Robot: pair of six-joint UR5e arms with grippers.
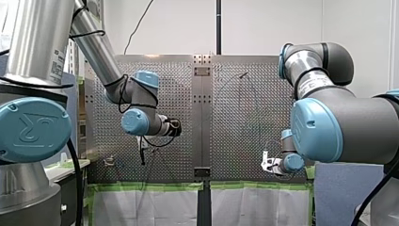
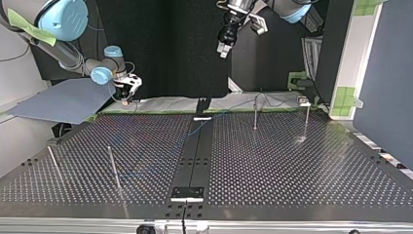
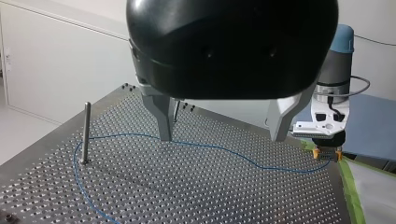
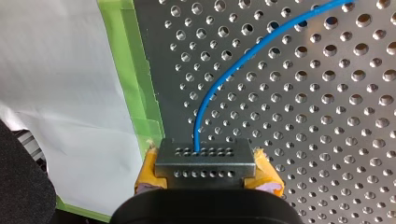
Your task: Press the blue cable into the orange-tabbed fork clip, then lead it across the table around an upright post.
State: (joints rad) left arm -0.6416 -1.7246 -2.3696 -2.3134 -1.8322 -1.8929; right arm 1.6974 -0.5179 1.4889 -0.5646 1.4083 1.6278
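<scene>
Yellow-padded right fingers [image 4: 201,164] are gripping the holed metal block that the thin blue cable [image 4: 197,133] runs from, and I am holding it low at the corner of the perforated metal bench [image 4: 303,116], just beside the strip of green tape [image 4: 140,88]. From that grip the cable is running out across the bench, curling round a slim upright metal post [image 3: 87,133] and trailing on past it out of the left wrist view. My metal left fingers [image 2: 223,48] are hanging high above the bench, spread wide and carrying nothing.

I am not making out the orange-tabbed fork clip with any certainty in these views, so I am judging that the pressing-in is the step I am working on.

To do it well, I am planning to carry the cable stretch next to the block level with the bench and line it up along the fork's slot before going down. Pushing straight down should stop the cable rolling off a prong. I am also minding the slack, because a hard pull from the right fingers could drag the loop up off the post. Bringing the left fingers down to pin the cable close beside the clip should keep it seated while I am letting go.
</scene>
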